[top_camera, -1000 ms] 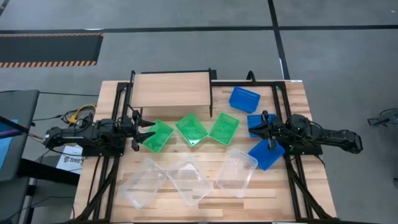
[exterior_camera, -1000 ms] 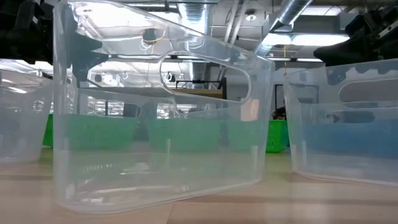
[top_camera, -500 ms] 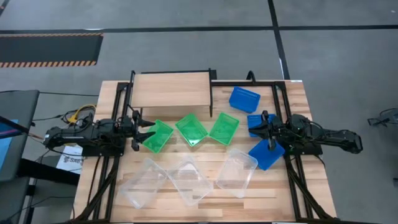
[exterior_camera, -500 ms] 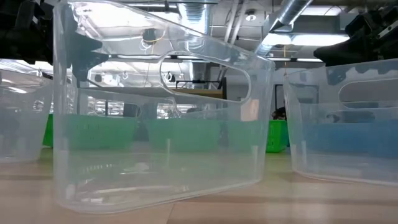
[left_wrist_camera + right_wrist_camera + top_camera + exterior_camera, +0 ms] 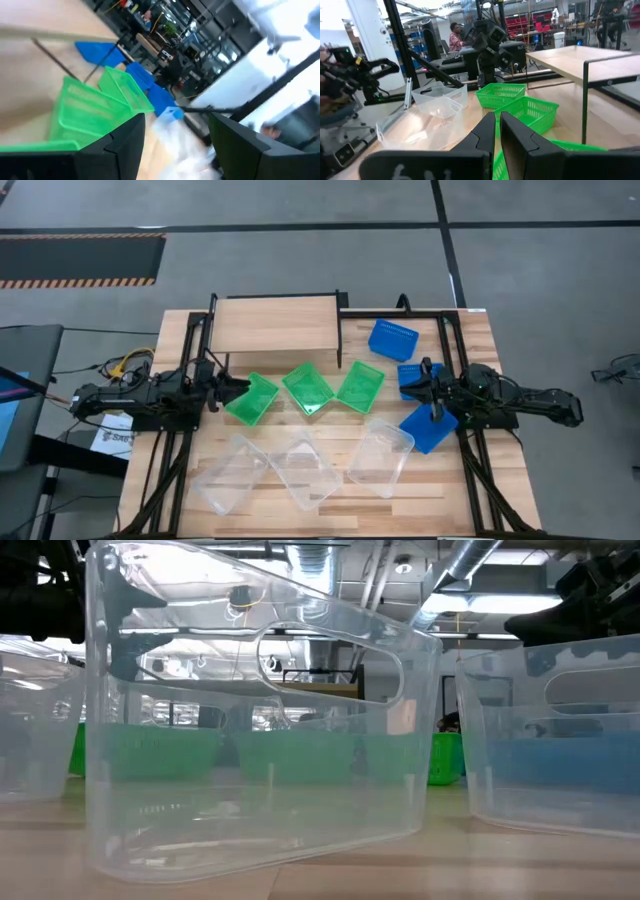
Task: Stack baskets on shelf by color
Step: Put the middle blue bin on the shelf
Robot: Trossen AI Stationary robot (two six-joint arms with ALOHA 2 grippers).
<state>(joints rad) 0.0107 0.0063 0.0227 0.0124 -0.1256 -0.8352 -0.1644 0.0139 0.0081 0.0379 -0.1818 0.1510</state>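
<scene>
Fingers (image 5: 125,145) spread beside meshed green basket (image 5: 251,399) (rectangular plastic).

The shelf (image 5: 274,325) stands at the table's (image 5: 470,490) far edge. Just nearer lies a row of 3 baskets (image 5: 307,390), with 3 more (image 5: 410,385) at the right side. The nearest row (image 5: 300,465) holds 3 further baskets.

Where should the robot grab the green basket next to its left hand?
Probably the thin rim of the leftmost green basket, on the side facing the open left gripper. The basket is open at the top with thin upright walls, so one finger could slip inside and one outside, coming from the left.
</scene>
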